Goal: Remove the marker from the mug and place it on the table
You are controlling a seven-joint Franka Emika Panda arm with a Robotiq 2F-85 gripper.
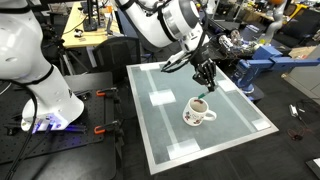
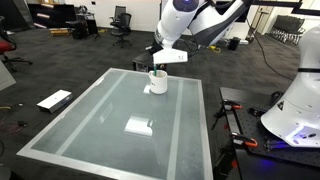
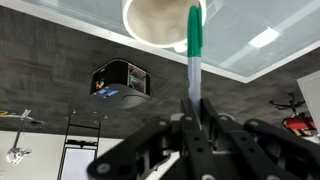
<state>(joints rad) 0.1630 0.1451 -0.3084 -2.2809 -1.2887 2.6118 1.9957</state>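
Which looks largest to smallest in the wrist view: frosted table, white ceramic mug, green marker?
1. pale frosted table
2. white ceramic mug, cropped by the frame
3. thin green marker, enlarged by nearness; places two and three unsure

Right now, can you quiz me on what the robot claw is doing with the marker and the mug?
1. True or false: the claw is shut on the marker.
2. Where is the mug? A) standing on the table B) on the floor C) held in the claw
3. Fill in the blank: in the wrist view, the end of the marker sticking out of the claw is coloured ____.

Key: 1 true; 2 A; 3 green.
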